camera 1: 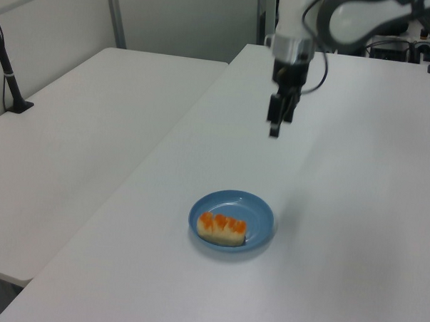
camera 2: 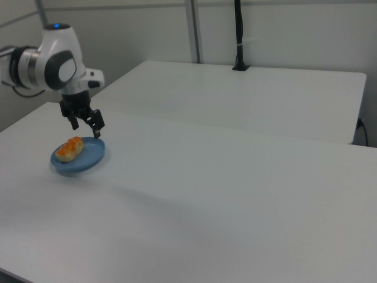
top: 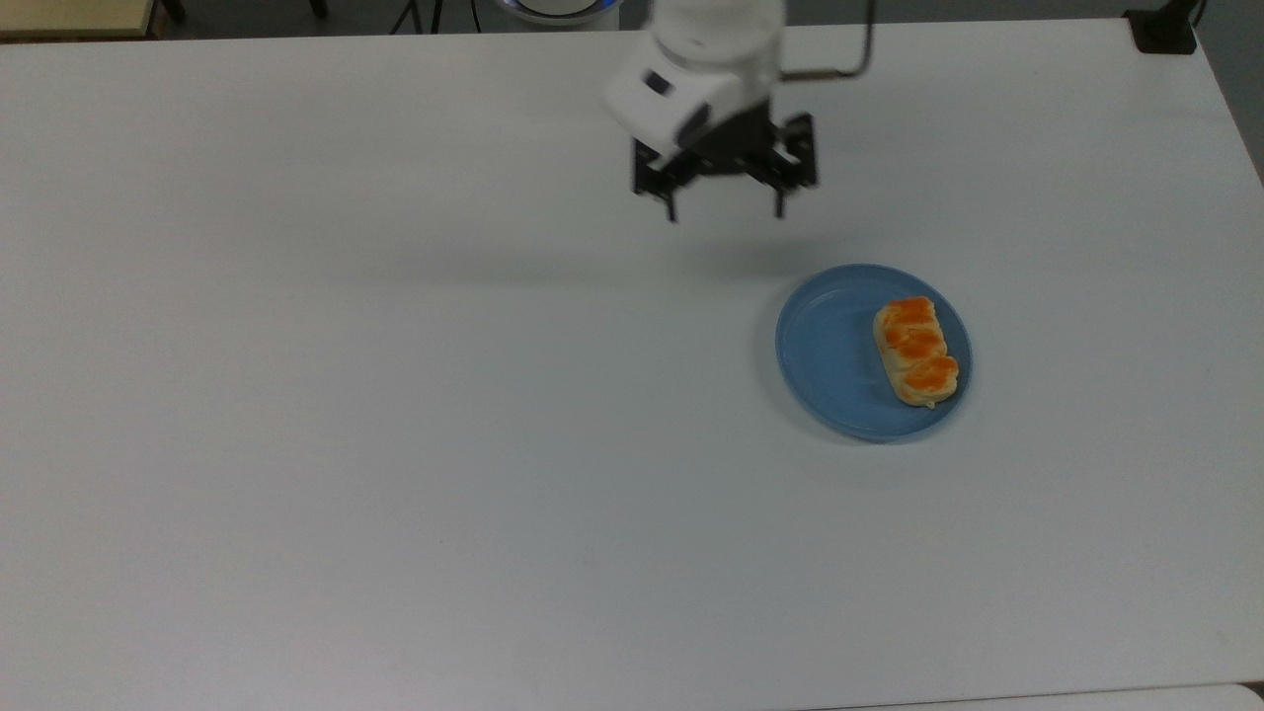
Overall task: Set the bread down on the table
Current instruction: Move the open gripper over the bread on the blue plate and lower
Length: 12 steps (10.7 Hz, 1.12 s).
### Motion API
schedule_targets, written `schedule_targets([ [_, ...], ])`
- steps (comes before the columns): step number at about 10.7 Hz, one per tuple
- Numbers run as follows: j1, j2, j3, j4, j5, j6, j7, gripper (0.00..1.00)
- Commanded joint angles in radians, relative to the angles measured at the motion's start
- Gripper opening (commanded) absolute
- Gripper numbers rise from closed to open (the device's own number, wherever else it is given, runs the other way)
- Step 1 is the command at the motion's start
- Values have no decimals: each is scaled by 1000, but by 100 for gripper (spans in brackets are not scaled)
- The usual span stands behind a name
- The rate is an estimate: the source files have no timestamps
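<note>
Jaws wide, holding nothing: my gripper (top: pixel 726 211) hangs near the blue plate (top: pixel 822 355); next I must descend over the bread (top: pixel 915 352).

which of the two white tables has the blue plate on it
The table under the gripper, on the left view's right. It carries the blue plate with the bread; the adjoining table on the left view's left does not.

arm (top: pixel 711 49) cut off at top view's edge
</note>
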Motion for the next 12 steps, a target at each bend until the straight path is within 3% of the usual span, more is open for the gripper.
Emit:
schedule_targets([
  [1, 88, 134, -14, 65, -3, 145, 51, 100],
  [6, 203, 277, -14, 100, -12, 413, 227, 100],
  [8, 216, 332, -14, 146, -22, 429, 258, 97],
  [11, 219, 354, -12, 148, -67, 432, 258, 81],
  [12, 232, 369, -12, 151, -76, 433, 259, 81],
])
